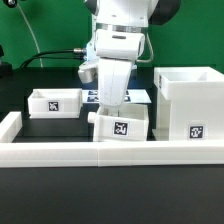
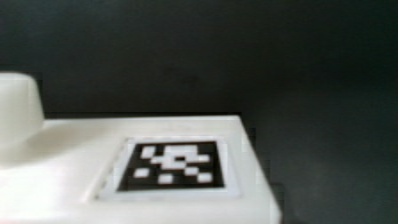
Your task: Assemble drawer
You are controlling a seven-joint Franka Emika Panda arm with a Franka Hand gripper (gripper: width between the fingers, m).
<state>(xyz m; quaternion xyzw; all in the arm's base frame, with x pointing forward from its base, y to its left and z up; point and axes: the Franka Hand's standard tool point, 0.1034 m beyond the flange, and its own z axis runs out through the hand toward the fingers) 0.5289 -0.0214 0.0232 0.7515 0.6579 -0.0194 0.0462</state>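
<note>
- The arm (image 1: 118, 40) hung over the middle of the worktop (image 1: 40, 125), wrist low, just above and behind the middle tray (image 1: 122, 125); the jaws were hidden by the wrist and the tray's rim in the exterior view, so I cannot tell whether they stood wide, narrow, or closed on the tray's back wall.
- The wrist view showed a white face and its tag (image 2: 175, 165) close under the camera; a rounded white shape (image 2: 15, 110) at the edge was possibly a knob or a finger, too blurred to say.
- The middle tray lay near the low wall (image 1: 60, 150); its long axis ran across the exterior view, a little skewed.
- The shell (image 1: 190, 105) stood upright on the exterior view's right, just beside that tray; the other tray (image 1: 55, 102) sat well apart on the exterior view's left.
- Judgement: the coming move turned on the line from tray to shell; the tray lay skewed to the shell and would likely need squaring before travelling toward the exterior view's right.
</note>
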